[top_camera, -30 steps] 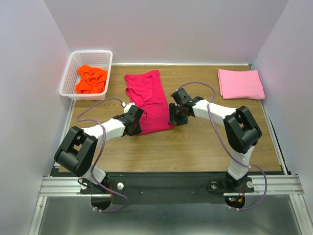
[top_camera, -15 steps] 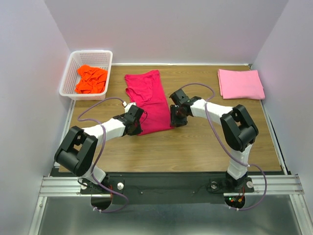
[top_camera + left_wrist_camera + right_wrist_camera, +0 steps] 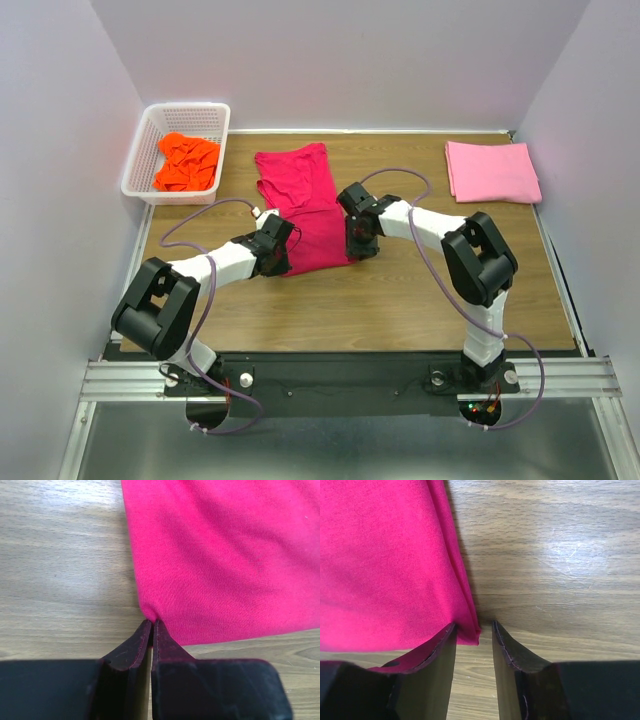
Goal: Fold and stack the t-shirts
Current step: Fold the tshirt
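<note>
While the crimson t-shirt point(image 3: 300, 185) is lying flat on the worktop point(image 3: 400, 300), we are clamping its near left corner in our left fingers point(image 3: 131, 650), our right fingers point(image 3: 512, 652) standing apart astride its right corner; the pink t-shirt point(image 3: 492, 171) is lying folded far right.

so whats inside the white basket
A crumpled orange t-shirt lies in the basket. Whether anything sits beneath it cannot be seen; the shirt covers that part.
</note>
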You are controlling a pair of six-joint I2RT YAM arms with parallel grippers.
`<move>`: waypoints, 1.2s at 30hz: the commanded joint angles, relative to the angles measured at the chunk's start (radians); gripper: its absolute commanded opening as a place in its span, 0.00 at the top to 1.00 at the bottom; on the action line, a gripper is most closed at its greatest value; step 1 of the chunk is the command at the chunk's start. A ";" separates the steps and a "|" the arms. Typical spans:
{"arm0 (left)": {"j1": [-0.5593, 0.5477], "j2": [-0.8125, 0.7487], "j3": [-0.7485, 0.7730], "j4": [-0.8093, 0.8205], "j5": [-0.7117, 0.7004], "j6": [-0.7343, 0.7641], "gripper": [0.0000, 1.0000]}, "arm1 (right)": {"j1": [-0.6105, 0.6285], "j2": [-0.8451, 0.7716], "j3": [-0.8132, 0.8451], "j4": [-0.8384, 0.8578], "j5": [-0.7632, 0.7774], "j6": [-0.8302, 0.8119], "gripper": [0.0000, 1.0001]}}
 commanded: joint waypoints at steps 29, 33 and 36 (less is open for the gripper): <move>-0.119 0.052 -0.038 -0.072 0.120 -0.047 1.00 | 0.024 -0.010 -0.250 -0.097 0.058 -0.020 0.99; -0.245 0.014 -0.100 -0.076 0.153 -0.165 1.00 | 0.022 -0.112 -0.370 -0.116 0.002 -0.028 0.99; -0.316 -0.029 -0.152 -0.081 0.162 -0.270 1.00 | 0.024 -0.184 -0.447 -0.163 -0.028 -0.031 0.99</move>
